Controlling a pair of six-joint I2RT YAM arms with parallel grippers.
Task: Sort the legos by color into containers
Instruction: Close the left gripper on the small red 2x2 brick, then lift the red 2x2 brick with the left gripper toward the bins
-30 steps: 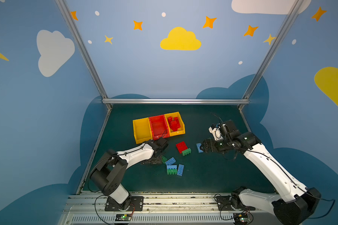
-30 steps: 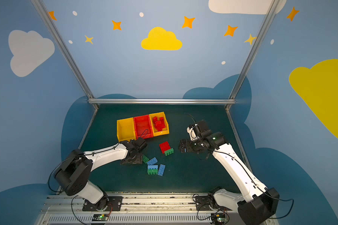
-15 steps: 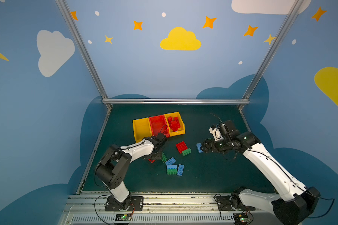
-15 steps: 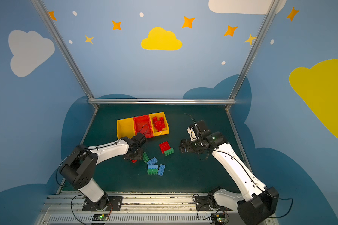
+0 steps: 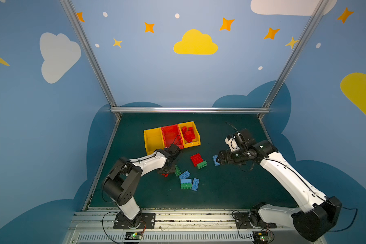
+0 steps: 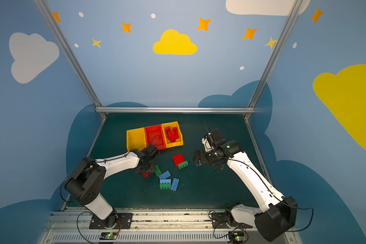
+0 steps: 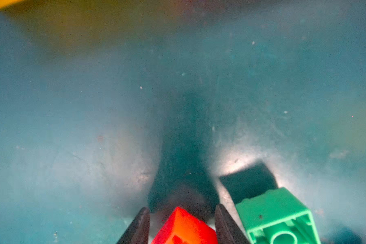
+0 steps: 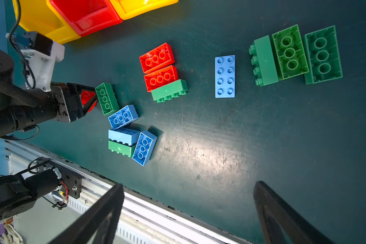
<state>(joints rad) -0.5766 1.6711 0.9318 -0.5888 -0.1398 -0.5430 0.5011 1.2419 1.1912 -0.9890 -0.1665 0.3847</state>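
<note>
Sorting under way: the left tool (image 8: 92, 96) grasps a red brick (image 7: 184, 228) low on the dark green worktop (image 5: 230, 186), with a green brick (image 7: 277, 217) just beside it and a cluster of blue and green legos (image 5: 187, 181) near. The right tool (image 8: 189, 183) hangs released, jaws wide apart above bare worktop, near a flat blue brick (image 8: 224, 76). Toward the back wall, the three joined containers (image 5: 151, 147) stand in a row, with a pile of red bricks (image 5: 188, 135) in the yellow one at the right end.
</note>
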